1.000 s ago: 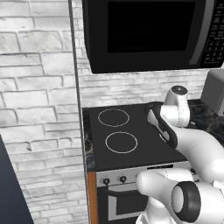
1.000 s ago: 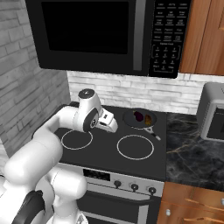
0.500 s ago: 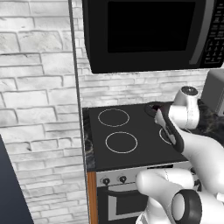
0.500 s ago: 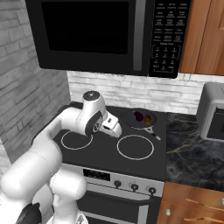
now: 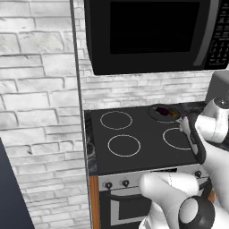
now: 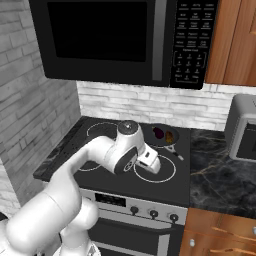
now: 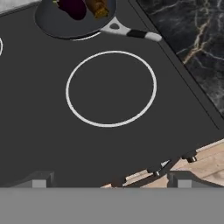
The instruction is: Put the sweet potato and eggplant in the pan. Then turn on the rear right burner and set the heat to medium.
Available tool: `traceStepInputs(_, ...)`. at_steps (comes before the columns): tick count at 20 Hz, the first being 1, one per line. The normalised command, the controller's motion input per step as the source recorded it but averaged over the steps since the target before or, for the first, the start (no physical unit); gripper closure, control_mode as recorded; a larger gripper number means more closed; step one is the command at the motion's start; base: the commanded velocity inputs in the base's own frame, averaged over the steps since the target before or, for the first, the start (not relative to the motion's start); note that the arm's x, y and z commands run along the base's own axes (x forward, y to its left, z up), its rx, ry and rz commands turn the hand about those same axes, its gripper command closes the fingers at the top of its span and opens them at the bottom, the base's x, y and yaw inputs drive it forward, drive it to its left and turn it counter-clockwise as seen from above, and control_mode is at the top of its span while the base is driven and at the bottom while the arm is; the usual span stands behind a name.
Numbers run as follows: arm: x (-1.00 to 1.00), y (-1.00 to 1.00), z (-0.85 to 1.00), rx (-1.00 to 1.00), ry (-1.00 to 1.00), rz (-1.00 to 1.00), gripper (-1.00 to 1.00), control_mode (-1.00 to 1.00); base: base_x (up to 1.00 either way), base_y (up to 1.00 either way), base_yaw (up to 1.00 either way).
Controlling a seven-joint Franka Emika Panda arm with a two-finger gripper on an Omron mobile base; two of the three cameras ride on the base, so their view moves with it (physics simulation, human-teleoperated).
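Swinging rightward over the cooktop (image 6: pixel 100 150), the open, empty claw (image 7: pixel 109 183) leaves eggplant (image 7: pixel 72 8) and sweet potato (image 7: pixel 97 6) in the pan (image 7: pixel 52 22) ahead; knobs next.

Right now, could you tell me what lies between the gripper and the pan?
In the hand view, only a bare burner ring on the black cooktop lies between the open gripper and the pan.

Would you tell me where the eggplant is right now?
The eggplant lies inside the pan on the rear right burner, just left of the sweet potato.

matt black cooktop (image 7: pixel 109 131), veined marble counter (image 7: pixel 192 39)
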Motion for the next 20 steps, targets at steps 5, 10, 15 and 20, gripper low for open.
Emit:
traceStepInputs(5, -0.05, -0.81, -0.28, 0.0, -0.21, 0.0, -1.0, -1.0, 0.0, 0.0, 0.0)
traceStepInputs(10, -0.1, -0.62, -0.36, 0.0, -0.39, 0.0, -1.0, -1.0, 0.0, 0.0, 0.0)
traceStepInputs(15, -0.21, -0.19, -0.51, -0.02, -0.33, 0.0, -1.0, -1.0, 0.0, 0.0, 0.0)
traceStepInputs(20, -0.3, -0.01, -0.26, -0.03, -0.3, 0.0, -1.0, -1.0, 0.0, 0.0, 0.0)
